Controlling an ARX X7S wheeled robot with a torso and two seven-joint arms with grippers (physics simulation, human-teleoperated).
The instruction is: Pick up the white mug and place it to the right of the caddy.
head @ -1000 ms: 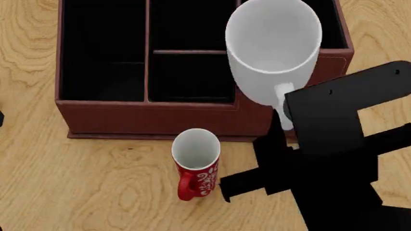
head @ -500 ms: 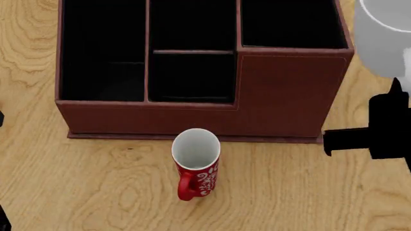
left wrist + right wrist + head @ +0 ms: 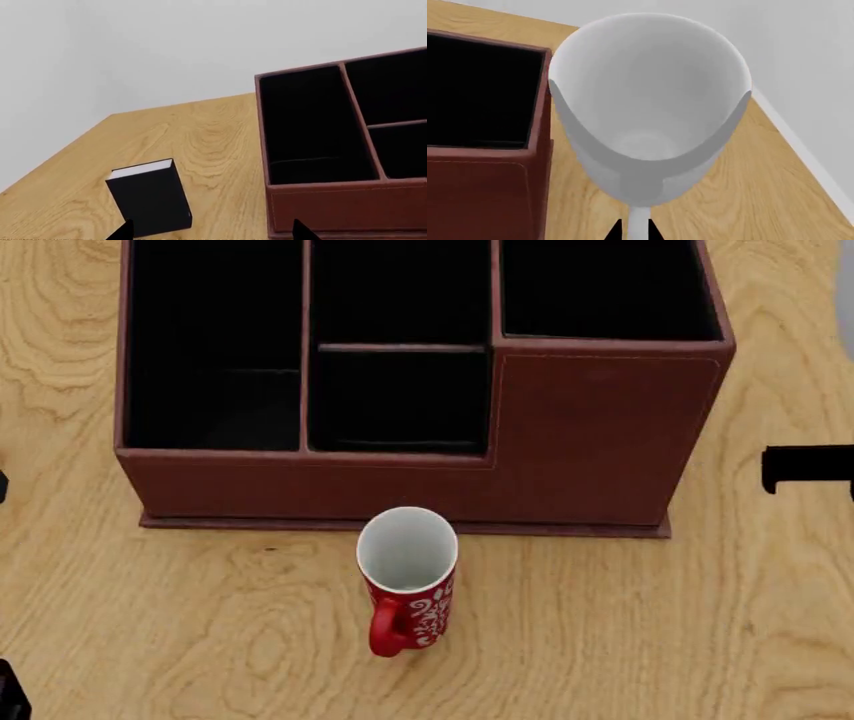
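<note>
White mug [image 3: 650, 120] held by its handle in the right gripper [image 3: 635, 231], caddy [image 3: 487, 165] just beside it, left gripper's [image 3: 212, 231] opening not discernible.

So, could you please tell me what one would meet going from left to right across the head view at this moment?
Caddy at the left and centre, with the red mug standing in front of its middle → bare wooden table → a black part of the right arm at the right edge.
</note>
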